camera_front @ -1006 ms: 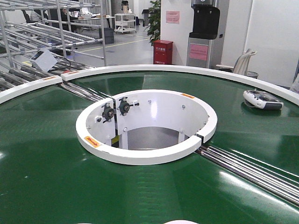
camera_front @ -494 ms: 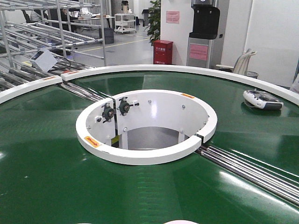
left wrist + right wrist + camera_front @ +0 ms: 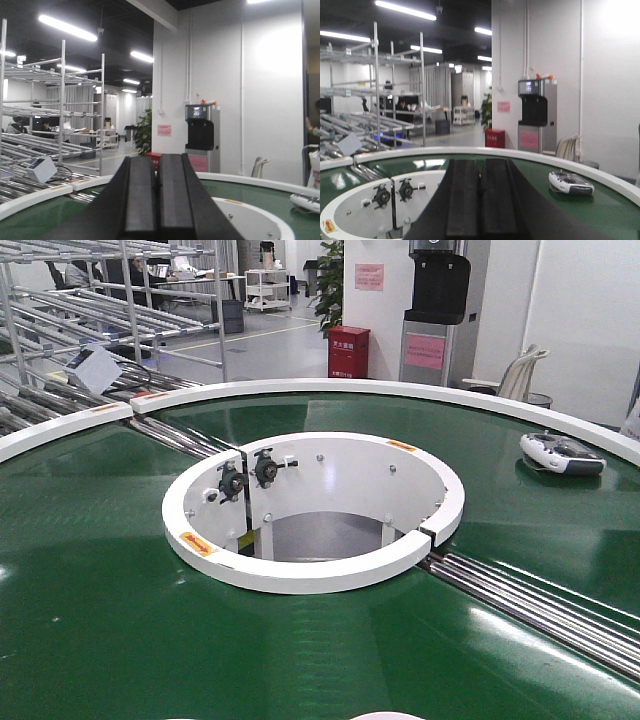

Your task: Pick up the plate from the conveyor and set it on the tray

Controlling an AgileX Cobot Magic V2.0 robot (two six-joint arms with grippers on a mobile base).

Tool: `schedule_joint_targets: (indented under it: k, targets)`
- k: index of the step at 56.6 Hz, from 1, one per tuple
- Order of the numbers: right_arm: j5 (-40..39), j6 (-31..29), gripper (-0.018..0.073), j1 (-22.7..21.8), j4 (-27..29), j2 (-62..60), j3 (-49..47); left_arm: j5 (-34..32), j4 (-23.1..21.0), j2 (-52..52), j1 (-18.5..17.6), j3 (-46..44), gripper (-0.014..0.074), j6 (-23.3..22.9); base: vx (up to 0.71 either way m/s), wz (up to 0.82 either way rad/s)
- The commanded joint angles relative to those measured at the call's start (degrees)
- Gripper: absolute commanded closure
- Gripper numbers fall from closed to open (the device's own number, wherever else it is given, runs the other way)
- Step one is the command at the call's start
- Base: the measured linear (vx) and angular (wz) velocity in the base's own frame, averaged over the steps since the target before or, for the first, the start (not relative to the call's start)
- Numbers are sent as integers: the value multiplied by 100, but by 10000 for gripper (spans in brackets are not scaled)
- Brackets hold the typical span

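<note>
The conveyor (image 3: pixel 110 570) is a glossy dark green ring with white rims around a white circular centre opening (image 3: pixel 312 510). Steel rollers (image 3: pixel 540 605) cross it at the joints. A thin white curved sliver (image 3: pixel 386 716) shows at the bottom edge of the front view; I cannot tell whether it is the plate. The tray is out of view. My left gripper (image 3: pixel 157 158) is shut with nothing between its black fingers, and it points level over the belt. My right gripper (image 3: pixel 480 161) is shut and empty too, facing the centre opening (image 3: pixel 365 210). Neither gripper appears in the front view.
A white and grey handheld controller (image 3: pixel 562 453) lies on the belt at the far right, also visible in the right wrist view (image 3: pixel 571 183). Metal roller racks (image 3: pixel 90 310) stand beyond the left rim. A red box (image 3: pixel 349 350) and a dispenser (image 3: pixel 438 310) stand behind.
</note>
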Motion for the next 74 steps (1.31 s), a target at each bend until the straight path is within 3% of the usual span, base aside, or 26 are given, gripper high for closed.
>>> schedule_joint_targets:
  k: [1, 11, 21, 27, 35, 42, 50, 61, 67, 74]
  targets:
    - [81, -70, 571, -36, -75, 921, -894, 168, -37, 1046, -24, -985, 594, 211, 0, 0]
    - [77, -46, 571, -30, 34, 2082, -1408, 588, -37, 2407, -24, -1835, 594, 273, 0, 0]
    - [243, -20, 554, -30, 118, 2428, -1408, 586, -37, 2833, -24, -1877, 588, 267, 0, 0]
    - [317, -20, 491, -30, 125, 2428, -1408, 600, -37, 2853, -24, -1877, 552, 267, 0, 0]
    - [329, -26, 273, -30, 125, 2428, -1408, 627, -37, 2853, -24, -1877, 424, 267, 0, 0]
    - [286, -20, 39, -30, 125, 2428, -1408, 740, -37, 2853, -24, -1877, 244, 267, 0, 0]
    - [184, -20, -103, -30, 125, 2428, -1382, 851, -37, 2853, -24, -1877, 101, 267, 0, 0]
    - [889, -33, -88, 191, 576, 2705, -1428, 1098, -91, 2893, -24, -1882, 79, 210, 0, 0]
    - [1958, -423, -60, 700, 423, 3326, -1788, 1878, -91, 3095, -24, -2072, 79, 210, 0, 0]
    - [2958, -306, -32, 1239, 257, 4397, -2373, 2825, -299, 3708, -24, -2386, 79, 210, 0, 0]
